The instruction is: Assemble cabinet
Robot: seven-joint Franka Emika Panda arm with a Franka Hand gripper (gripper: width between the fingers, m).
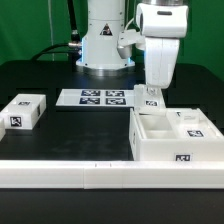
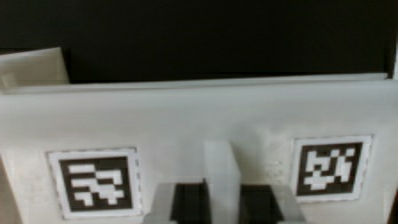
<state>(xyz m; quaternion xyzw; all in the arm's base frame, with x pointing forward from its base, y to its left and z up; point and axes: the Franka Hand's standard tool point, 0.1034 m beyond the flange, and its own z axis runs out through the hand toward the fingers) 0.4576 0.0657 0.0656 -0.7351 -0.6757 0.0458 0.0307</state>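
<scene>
The cabinet (image 1: pixel 170 140) is the large white open box with tags at the exterior view's right, lying on the black table. My gripper (image 1: pixel 150 96) hangs straight down at the cabinet's far left corner. In the wrist view a white cabinet door (image 2: pixel 196 125) with two tags fills the picture. A thin white upright handle on that door runs down between my dark fingers (image 2: pixel 185 205). The gripper (image 2: pixel 217 205) is shut on that handle, with the jaws close together on either side of it.
A small white tagged block (image 1: pixel 22 112) lies at the exterior view's left. The marker board (image 1: pixel 95 98) lies in front of the robot base. A long white rail (image 1: pixel 90 170) runs along the table's front edge.
</scene>
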